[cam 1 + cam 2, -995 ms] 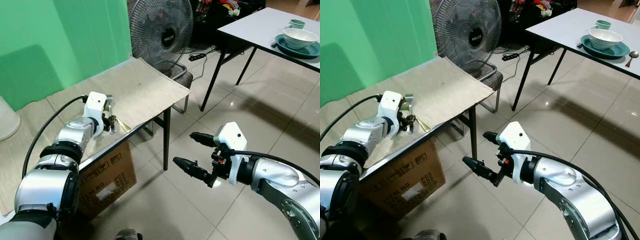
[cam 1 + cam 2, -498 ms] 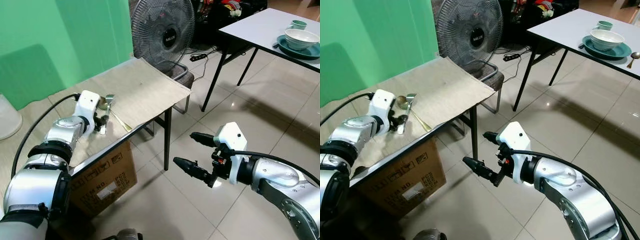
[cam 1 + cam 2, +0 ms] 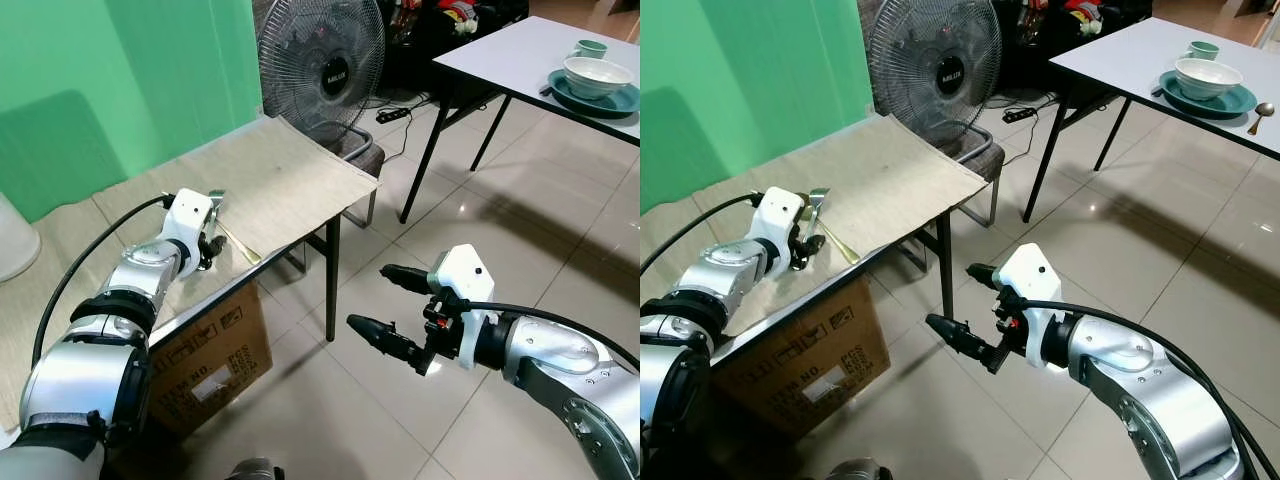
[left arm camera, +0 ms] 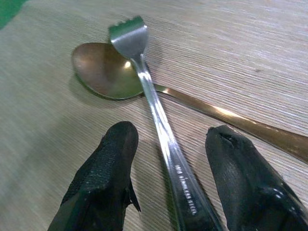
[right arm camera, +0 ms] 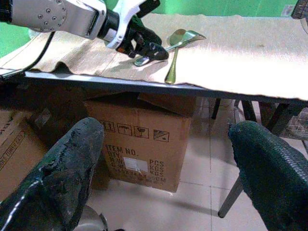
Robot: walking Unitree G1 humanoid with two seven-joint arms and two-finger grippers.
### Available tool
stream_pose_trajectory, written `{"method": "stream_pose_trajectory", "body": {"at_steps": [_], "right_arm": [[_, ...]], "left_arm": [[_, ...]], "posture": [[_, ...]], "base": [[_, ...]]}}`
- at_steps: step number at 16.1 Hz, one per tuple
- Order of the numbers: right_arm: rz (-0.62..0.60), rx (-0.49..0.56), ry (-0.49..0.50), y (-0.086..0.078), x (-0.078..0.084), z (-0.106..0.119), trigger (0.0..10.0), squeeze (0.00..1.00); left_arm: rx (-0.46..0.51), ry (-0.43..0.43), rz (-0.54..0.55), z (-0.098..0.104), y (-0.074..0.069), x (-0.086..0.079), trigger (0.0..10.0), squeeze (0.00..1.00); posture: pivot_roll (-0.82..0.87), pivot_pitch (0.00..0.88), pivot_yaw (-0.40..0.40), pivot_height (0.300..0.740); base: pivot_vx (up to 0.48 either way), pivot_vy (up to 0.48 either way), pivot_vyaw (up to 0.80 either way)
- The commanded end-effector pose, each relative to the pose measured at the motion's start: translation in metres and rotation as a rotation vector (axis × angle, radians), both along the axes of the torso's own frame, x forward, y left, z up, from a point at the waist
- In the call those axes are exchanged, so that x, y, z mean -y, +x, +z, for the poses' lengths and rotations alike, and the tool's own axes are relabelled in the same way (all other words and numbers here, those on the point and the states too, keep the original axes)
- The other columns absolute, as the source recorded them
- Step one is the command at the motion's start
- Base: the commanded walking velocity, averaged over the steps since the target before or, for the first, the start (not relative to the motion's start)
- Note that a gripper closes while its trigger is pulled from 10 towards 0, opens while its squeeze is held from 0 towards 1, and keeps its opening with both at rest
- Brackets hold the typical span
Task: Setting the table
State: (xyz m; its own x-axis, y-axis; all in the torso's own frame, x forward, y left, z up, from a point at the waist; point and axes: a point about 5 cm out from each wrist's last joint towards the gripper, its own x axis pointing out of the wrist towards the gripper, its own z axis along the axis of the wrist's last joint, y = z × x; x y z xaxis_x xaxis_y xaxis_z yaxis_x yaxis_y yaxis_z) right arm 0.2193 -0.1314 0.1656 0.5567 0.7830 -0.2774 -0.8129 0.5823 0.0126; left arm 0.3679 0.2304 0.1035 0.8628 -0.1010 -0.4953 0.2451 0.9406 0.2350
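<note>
Shiny silver fork is lying between your left pincer's open fingers, across the gold spoon on the tabletop. I think you are picking it up; squeeze next. Your right pincer is waiting open, far away.

Home room, tiled floor, pedestal fan, dining table

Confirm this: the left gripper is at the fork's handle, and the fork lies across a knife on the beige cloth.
Not a knife. In the left wrist view the fork lies across a bronze spoon. The rest stands: the left gripper straddles the fork's handle, on the beige cloth.
</note>
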Motion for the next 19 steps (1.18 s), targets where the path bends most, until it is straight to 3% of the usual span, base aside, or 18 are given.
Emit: {"method": "stream_pose_trajectory", "body": {"at_steps": [1, 2, 5, 6, 9, 10, 19], "right_arm": [[0.011, 0.021, -0.002, -0.001, 0.0, 0.004, 10.0, 0.0], [0.011, 0.019, -0.003, -0.002, 0.0, 0.004, 10.0, 0.0], [0.016, 0.009, 0.001, -0.005, 0.0, 0.003, 10.0, 0.0], [0.026, 0.004, 0.003, -0.006, -0.001, 0.003, 10.0, 0.0], [0.034, 0.003, 0.003, -0.006, -0.002, 0.003, 10.0, 0.0], [0.034, 0.004, 0.003, -0.006, -0.002, 0.003, 10.0, 0.0], [0.03, 0.009, 0.001, -0.004, -0.002, 0.004, 10.0, 0.0]], "left_arm": [[0.02, -0.005, 0.024, 0.005, 0.003, -0.001, 10.0, 0.0], [0.027, 0.019, 0.056, 0.005, 0.003, -0.003, 10.0, 0.0], [0.023, -0.035, 0.101, 0.003, 0.002, -0.004, 10.0, 0.0], [0.009, -0.061, 0.094, 0.0, 0.001, -0.002, 9.3, 0.0], [-0.028, -0.057, 0.053, -0.006, -0.002, 0.001, 1.3, 0.0], [-0.034, -0.05, 0.051, -0.007, -0.002, 0.001, 0.0, 0.0], [-0.112, -0.035, 0.081, -0.017, -0.01, -0.008, 0.0, 0.0]], "posture": [[-0.04, 0.0, 0.044, 0.74], [-0.05, 0.0, 0.046, 0.74], [-0.05, 0.001, 0.046, 0.74], [-0.05, 0.002, 0.046, 0.74], [-0.05, 0.004, 0.045, 0.74], [-0.05, 0.004, 0.045, 0.74], [-0.05, 0.003, 0.048, 0.74]], "base": [[0.0, 0.0, 0.0], [0.0, 0.0, 0.0], [0.0, 0.0, 0.0], [0.0, 0.0, 0.0], [0.0, 0.0, 0.0], [0.0, 0.0, 0.0], [0.0, 0.0, 0.0]]}}
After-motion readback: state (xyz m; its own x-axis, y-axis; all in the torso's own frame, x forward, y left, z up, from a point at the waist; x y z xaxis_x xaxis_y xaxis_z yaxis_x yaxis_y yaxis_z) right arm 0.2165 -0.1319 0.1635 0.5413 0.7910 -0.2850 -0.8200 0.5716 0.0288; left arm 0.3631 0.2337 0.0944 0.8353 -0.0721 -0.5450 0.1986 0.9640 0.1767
